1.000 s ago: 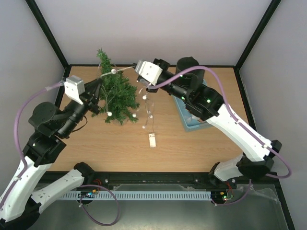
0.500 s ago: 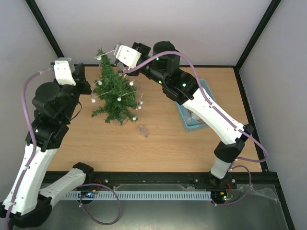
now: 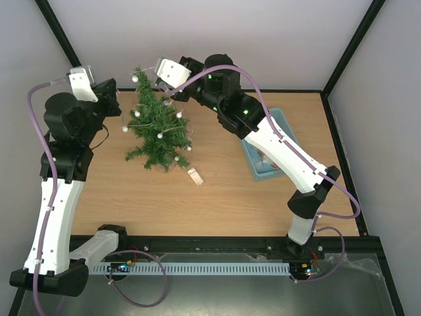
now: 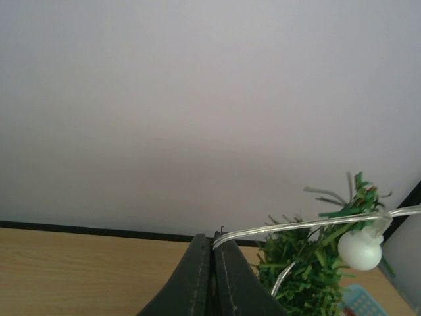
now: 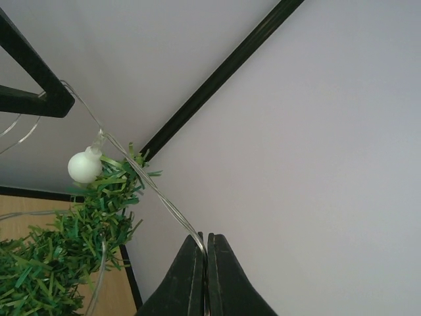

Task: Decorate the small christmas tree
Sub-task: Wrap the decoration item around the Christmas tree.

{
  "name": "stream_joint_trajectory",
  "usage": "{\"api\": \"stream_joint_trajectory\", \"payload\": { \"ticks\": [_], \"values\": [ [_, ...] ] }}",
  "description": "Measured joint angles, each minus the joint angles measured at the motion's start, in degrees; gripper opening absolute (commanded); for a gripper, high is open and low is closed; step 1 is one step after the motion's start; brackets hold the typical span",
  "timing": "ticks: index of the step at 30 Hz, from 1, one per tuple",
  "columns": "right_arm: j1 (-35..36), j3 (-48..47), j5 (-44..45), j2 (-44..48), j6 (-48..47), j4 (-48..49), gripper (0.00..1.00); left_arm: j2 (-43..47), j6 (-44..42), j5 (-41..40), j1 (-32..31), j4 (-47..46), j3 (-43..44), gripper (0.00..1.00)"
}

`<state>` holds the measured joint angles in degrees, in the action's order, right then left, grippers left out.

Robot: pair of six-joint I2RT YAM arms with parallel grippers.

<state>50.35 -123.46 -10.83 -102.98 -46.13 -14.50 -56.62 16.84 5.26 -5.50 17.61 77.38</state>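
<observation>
Step in hand: draping the light string [image 4: 296, 225] over the small christmas tree [image 3: 156, 131], which stands upright on the table [image 3: 230, 204]. My left gripper [image 4: 212, 238] is pinched tight on the clear wire, up just left of the tree's tip. My right gripper [image 5: 205, 238] is clamped on the same wire, just right of the tip. The wire runs taut across the tip with one white bulb [image 4: 359, 249] hanging there and more bulbs down in the branches. A small end box [image 3: 195, 176] lies near the tree's foot, to its right. Next, I judge, both ends should be lowered so the strand seats in the upper needles, then released. Too much pull could tip the tree.
</observation>
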Motion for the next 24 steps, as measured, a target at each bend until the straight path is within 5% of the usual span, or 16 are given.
{"api": "stream_joint_trajectory", "payload": {
  "ticks": [24],
  "values": [
    [-2.1, -2.4, -0.2, -5.2, 13.7, 3.7, 0.02, -4.0, 2.6, 6.5, 3.7, -2.8, 2.2, 0.02]
  ]
}}
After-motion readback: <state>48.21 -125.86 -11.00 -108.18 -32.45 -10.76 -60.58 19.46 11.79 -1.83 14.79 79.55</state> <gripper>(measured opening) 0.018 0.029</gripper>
